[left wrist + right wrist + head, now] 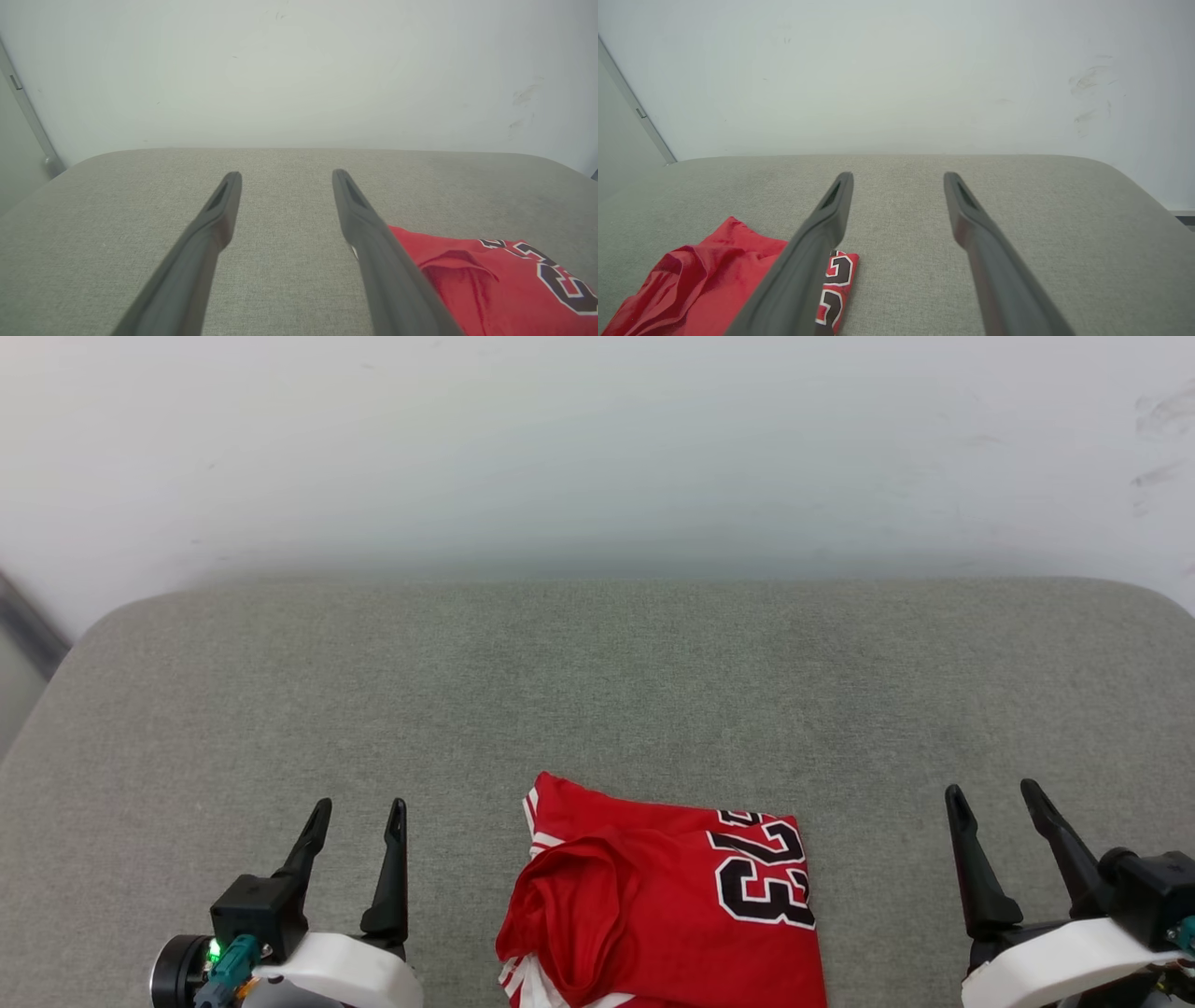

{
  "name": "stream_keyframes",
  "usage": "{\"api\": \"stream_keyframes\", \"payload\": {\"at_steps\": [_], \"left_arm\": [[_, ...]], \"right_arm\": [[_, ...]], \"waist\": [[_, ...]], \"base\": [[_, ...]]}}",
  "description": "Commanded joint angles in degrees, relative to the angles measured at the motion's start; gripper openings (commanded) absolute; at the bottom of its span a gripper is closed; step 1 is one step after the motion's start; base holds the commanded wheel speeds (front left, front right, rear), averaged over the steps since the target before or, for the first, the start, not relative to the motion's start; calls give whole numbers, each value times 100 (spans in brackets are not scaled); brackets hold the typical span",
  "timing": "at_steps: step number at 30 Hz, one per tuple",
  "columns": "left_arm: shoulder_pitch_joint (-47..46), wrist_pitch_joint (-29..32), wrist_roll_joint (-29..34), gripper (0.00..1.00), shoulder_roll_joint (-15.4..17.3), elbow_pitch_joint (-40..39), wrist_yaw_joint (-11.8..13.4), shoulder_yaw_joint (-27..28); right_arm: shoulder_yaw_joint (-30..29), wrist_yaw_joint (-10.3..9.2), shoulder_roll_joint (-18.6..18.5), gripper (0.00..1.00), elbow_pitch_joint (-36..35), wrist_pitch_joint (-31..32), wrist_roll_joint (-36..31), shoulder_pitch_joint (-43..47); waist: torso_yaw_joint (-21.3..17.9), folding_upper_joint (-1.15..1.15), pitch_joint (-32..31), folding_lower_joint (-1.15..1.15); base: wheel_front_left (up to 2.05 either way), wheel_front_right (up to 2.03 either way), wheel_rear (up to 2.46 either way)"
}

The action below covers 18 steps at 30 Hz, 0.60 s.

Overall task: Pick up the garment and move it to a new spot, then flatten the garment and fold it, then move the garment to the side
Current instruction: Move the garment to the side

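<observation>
Both hands spread and empty: left hand and right hand poised low over the grey padded bench, long fingers parted, nothing pinched between them. Between the two, a red jersey T-shirt, flat on the bench in a rough folded rectangle. Near the left hand on its right side, near the right hand on its left side, far edge about level with the fingertips. Black numerals uppermost on the side toward the right hand. A loose puckered fold and striped white trim on the side toward the left hand. Beyond the bench, a pale wall.

Judged light, limp and a little slippery: no stiffness to keep its own shape, layers likely to slide apart or droop open if lifted by a single ply. Best to pinch through the whole stack, one hand at each side edge, close to the far corners, and to lift level. Worth avoiding the puckered fold, likely to pull loose. Seemingly folded already, so probably only the shift aside left to do.
</observation>
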Motion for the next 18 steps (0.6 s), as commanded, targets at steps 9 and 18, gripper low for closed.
{"api": "stream_keyframes", "payload": {"at_steps": [9, 18], "left_arm": [[10, -38, 82, 100, -53, 35, -62, 88], [-40, -33, 143, 100, -181, -114, -71, 339]], "right_arm": [[-66, -2, 88, 100, -217, 219, -42, 104], [-982, -2, -76, 100, 626, 2171, 1205, 19]], "waist": [[8, 0, 35, 0], [85, 0, 147, 0]], "base": [[0, 0, 0], [0, 0, 0]]}}
